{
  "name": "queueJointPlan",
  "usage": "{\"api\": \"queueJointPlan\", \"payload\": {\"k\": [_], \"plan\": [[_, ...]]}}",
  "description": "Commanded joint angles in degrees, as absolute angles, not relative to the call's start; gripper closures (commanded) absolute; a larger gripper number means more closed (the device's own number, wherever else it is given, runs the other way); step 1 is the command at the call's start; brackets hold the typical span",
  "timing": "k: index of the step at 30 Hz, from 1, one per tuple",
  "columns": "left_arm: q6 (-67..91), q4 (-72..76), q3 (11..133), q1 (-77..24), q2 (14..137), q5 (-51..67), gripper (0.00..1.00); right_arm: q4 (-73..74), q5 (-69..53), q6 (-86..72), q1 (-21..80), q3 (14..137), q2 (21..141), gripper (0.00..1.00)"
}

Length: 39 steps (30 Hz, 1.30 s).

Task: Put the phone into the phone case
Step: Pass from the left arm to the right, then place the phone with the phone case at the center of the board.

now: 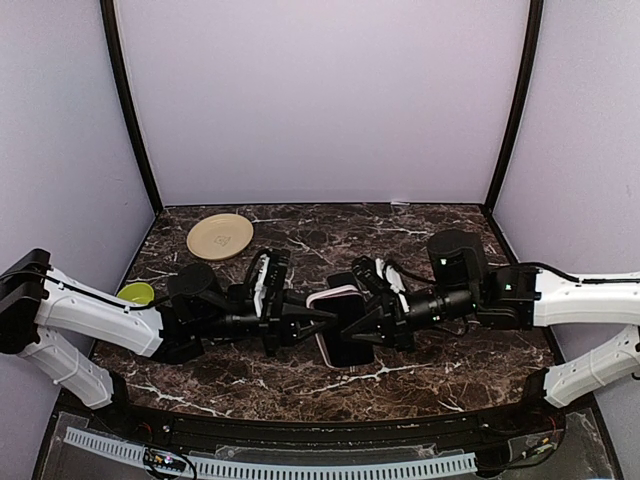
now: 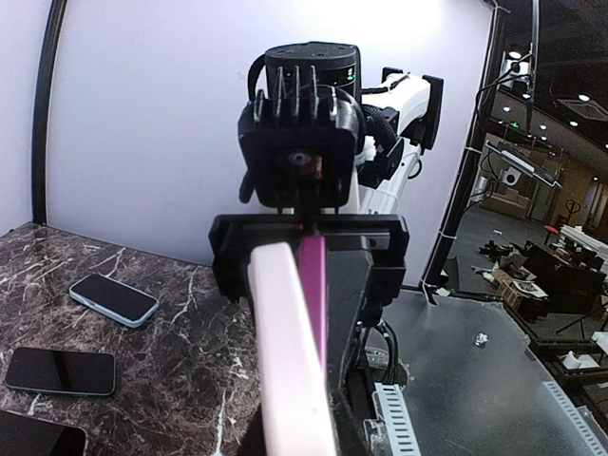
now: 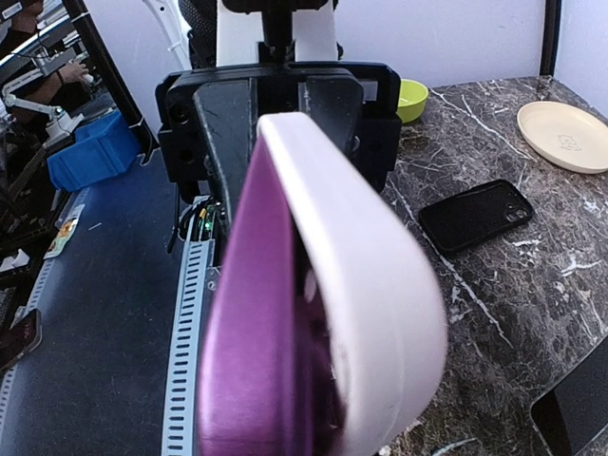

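Left gripper (image 1: 326, 318) is clamping 1 end of the rounded pale pink-and-purple phone case (image 1: 335, 294); right gripper (image 1: 356, 325) is flanking the opposite end, grip unclear; glossy black phone (image 1: 347, 352) is held up against the case.

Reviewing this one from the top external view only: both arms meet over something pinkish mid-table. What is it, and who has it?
Observer: It is the phone case. The right wrist view shows the left gripper clamped on its far end.
Operator: And the right gripper?
Observer: In the left wrist view the case's other end runs into the right gripper, between its fingers.
Operator: Any phone nearby that I'm missing?
Observer: The left wrist view shows a blue-rimmed phone lying flat on the marble table, untouched.
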<state>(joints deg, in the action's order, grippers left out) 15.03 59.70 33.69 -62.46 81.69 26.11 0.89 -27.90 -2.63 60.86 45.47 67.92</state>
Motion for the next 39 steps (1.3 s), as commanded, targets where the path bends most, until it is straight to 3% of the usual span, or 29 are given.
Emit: {"api": "queueJointPlan", "payload": {"k": [1, 6, 8, 11, 19, 27, 31, 39], "plan": [[15.77, 65.60, 33.37, -63.19, 81.25, 23.88, 0.92, -3.04, -25.12, -5.75, 60.69, 43.98, 65.80, 1.00], [15.95, 57.95, 33.26, -63.20, 81.45, 18.79, 0.54, -0.48, -24.61, -9.38, 60.02, 41.52, 63.07, 1.00], [15.90, 55.05, 32.51, -63.19, 80.70, 16.42, 0.42, 3.57, -23.23, -11.60, 59.37, 40.27, 62.78, 1.00], [14.23, 48.50, 32.18, -63.19, 79.05, 11.94, 0.35, 6.71, -22.73, -15.42, 58.33, 38.31, 63.46, 1.00], [9.34, 16.35, 40.86, -63.19, 80.38, 3.12, 0.34, 9.69, -25.47, -26.18, 54.42, 39.03, 74.29, 1.00], [11.84, 1.83, 49.46, -63.32, 89.69, 7.73, 0.40, 11.77, -27.91, -30.68, 48.73, 38.16, 84.77, 1.00], [11.64, 0.36, 52.99, -63.53, 94.76, 11.57, 0.41, 17.72, -20.14, -29.22, 48.52, 40.54, 86.45, 0.79], [9.76, 0.28, 58.32, -63.63, 102.73, 12.97, 0.53, 20.75, -12.90, -27.32, 47.75, 42.21, 90.83, 0.73]]}}
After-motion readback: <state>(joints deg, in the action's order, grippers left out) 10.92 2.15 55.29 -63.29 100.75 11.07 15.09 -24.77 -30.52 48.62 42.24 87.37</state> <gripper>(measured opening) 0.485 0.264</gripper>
